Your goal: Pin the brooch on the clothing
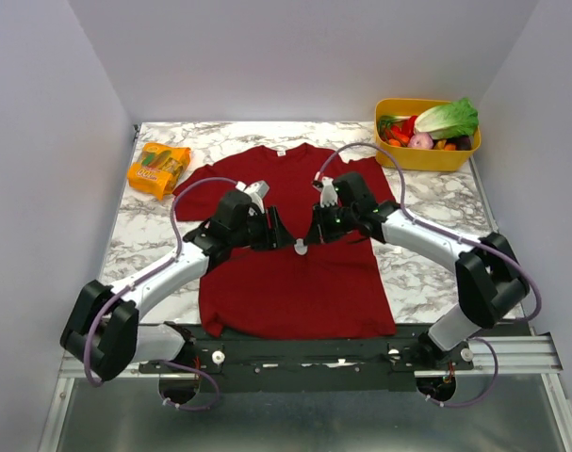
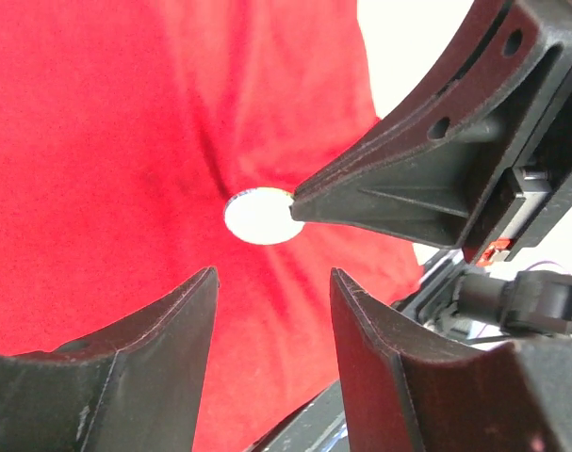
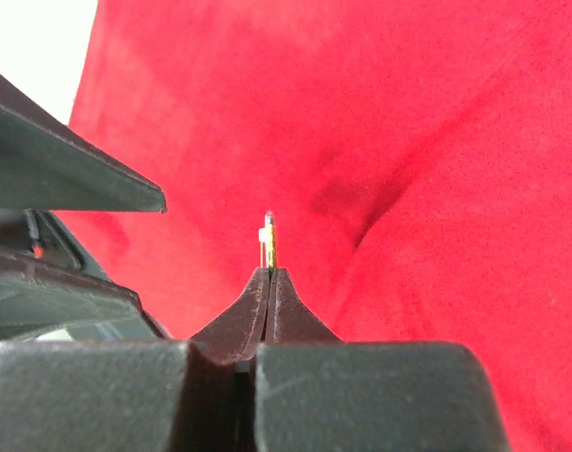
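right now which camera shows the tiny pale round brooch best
Left wrist: the pale round brooch faces it full-on, its edge in the right gripper. Right wrist sees it edge-on; top view, a small speck.

The table has a white top with grey swirls, like marble. Three plain pale walls stand round it: a back wall, a left wall and a right wall. The light is bright and soft, and the far edge of the table shines white. A silver metal rail runs along the near edge. Below it lies a flat grey metal sheet. A yellow tub of vegetables sits at the far right corner. An orange bag lies at the far left.
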Robot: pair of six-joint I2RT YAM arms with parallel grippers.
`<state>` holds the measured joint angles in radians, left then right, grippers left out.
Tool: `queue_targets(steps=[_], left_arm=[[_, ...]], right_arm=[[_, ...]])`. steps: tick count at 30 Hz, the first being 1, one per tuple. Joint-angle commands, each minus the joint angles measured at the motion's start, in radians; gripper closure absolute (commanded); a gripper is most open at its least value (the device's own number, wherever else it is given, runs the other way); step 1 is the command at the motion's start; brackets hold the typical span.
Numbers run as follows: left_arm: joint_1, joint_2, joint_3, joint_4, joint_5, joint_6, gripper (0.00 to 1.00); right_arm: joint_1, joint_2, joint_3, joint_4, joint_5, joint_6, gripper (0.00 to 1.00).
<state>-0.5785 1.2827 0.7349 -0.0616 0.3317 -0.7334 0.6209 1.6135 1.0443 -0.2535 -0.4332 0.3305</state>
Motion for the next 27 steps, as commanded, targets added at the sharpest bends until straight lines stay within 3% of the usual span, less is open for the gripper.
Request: queue_targets(steps=[1,5,11,20,27], left_arm=[[0.032,-0.114,0.113,-0.012,0.021,0.025,0.39],[0.052,-0.175,0.279,-0.047,0.05,0.066,0.38],[0.057,-0.18,0.392,0.009,0.182,0.055,0.35],[0.055,-0.143,0.419,0.167,0.305,-0.041,0.35],[0.045,-0.115,0.393,0.356,0.398,-0.146,0.36]], right_arm=[[-0.023,-0.145,0.006,0.066,0.066,0.056,1.0],[-0.029,-0.295,0.025,0.118,0.111,0.096,1.0],[-0.033,-0.498,0.037,0.198,0.224,0.146,0.99],[-0.033,-0.76,-0.099,0.431,0.295,0.232,1.0],[-0.033,-0.77,-0.099,0.454,0.238,0.254,1.0]])
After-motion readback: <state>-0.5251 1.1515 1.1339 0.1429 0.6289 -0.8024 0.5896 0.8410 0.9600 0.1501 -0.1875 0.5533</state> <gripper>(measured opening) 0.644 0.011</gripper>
